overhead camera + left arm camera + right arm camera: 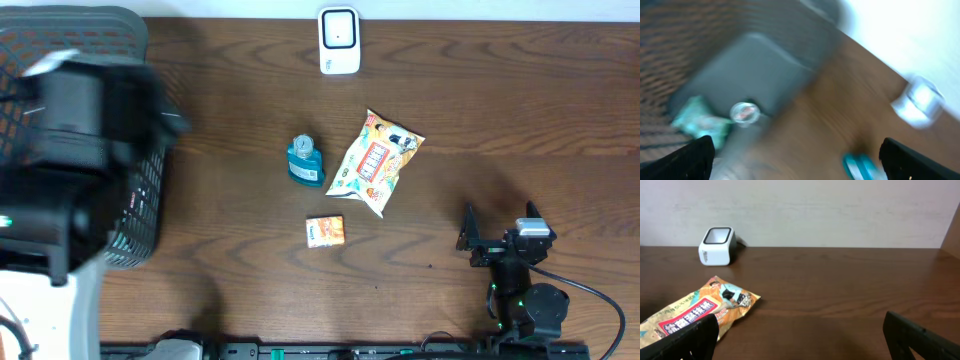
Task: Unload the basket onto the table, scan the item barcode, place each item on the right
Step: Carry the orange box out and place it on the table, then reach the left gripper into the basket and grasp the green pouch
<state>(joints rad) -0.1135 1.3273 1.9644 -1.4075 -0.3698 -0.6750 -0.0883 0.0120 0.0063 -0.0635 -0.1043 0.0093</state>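
Observation:
A white barcode scanner (pixel 338 40) stands at the table's far edge and also shows in the right wrist view (pixel 717 245). On the table lie an orange snack bag (pixel 375 162), a blue bottle (pixel 306 160) and a small orange box (pixel 324 231). My right gripper (pixel 499 216) rests open near the front right, empty, with the snack bag (pixel 695 315) off to its left. My left arm (pixel 70 140) is blurred over the basket. Its gripper (pixel 800 167) is open and holds nothing. Its blurred view shows the bottle (pixel 860 166) and the scanner (pixel 920 99).
A black mesh basket (pixel 140 40) stands at the far left. Inside it lie a green packet (pixel 697 122) and a small round item (pixel 744 112). The left arm's white forearm (pixel 50 320) fills the front left corner.

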